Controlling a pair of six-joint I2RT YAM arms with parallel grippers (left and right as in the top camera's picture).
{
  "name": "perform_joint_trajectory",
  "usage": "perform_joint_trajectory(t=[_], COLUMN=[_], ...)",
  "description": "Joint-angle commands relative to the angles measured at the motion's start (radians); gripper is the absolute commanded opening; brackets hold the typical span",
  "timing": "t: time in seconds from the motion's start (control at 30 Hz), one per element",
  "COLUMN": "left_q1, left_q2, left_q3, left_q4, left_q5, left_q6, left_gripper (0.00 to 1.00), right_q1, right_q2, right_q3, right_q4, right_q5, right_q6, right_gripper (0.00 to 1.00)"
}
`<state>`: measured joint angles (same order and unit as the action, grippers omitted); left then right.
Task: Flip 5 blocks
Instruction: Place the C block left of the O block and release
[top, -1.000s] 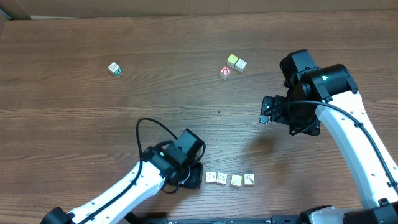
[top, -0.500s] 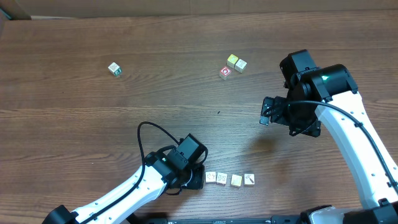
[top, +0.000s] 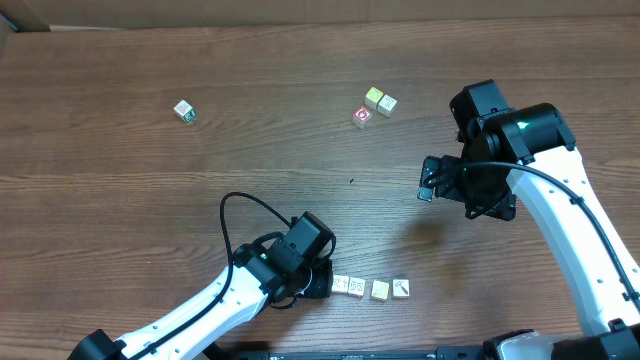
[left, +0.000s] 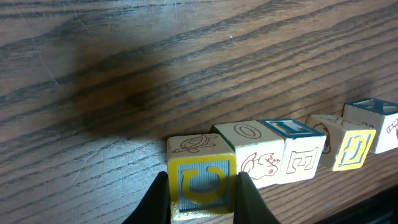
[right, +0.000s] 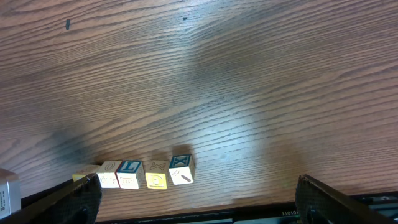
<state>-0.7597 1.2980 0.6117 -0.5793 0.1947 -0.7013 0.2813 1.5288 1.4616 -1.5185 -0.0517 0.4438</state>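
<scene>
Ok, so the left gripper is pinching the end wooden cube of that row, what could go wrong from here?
First, the pale wooden cube with the yellow U face, clamped in the left gripper, appears to sit against the next cube with the O on top, so lifting or turning it could drag that neighbour and skew the row. Second, the fingers seem to hold only its near part, so it might pivot or slip mid-flip.

1. Blocks (top: 356, 286): five pale wooden cubes, close-set row at the table's 6 o'clock edge, running 9 to 3 o'clock.
2. End block (left: 200, 180) at 9 o'clock: yellow U side face, line drawing on top, pinched by left gripper (left: 203, 202).
3. The others rest flat, printed faces up.
</scene>
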Motion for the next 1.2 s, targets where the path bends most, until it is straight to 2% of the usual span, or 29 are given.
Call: perform_joint_trajectory(t=[0.0, 0.27, 0.57, 0.73, 0.93, 1.17], left_q1=[-0.007, -0.007, -0.007, -0.007, -0.007, -0.006], left_q2=[-0.002, 0.075, 0.078, 0.077, 0.076, 0.074], left_q3=[-0.010, -0.010, -0.010, -0.010, -0.010, -0.006], left_q4=[0.000, 0.016, 0.019, 0.019, 0.020, 0.044], left_q5=[0.005, 0.019, 0.020, 0.020, 0.012, 0.011], left_q6=[-0.009, -0.010, -0.009, -0.010, -0.008, -0.001], left_gripper=[0.09, 0.08, 0.08, 0.25, 0.33, 0.38], right_q1=[-0.001, -0.001, -0.001, -0.001, -0.001, -0.001], right_q2=[-0.027, -0.027, -0.027, -0.027, -0.027, -0.027], right_q3=[0.024, 0.024, 0.024, 0.024, 0.024, 0.024], right_q4=[0.002, -0.003, -0.003, -0.003, -0.003, -0.002], right_q5=[0.005, 0.005, 0.005, 0.005, 0.006, 0.006], right_q6=[-0.007, -0.007, -0.007, -0.007, -0.007, -0.007], right_gripper=[1.00, 1.00, 1.00, 1.00, 1.00, 1.00])
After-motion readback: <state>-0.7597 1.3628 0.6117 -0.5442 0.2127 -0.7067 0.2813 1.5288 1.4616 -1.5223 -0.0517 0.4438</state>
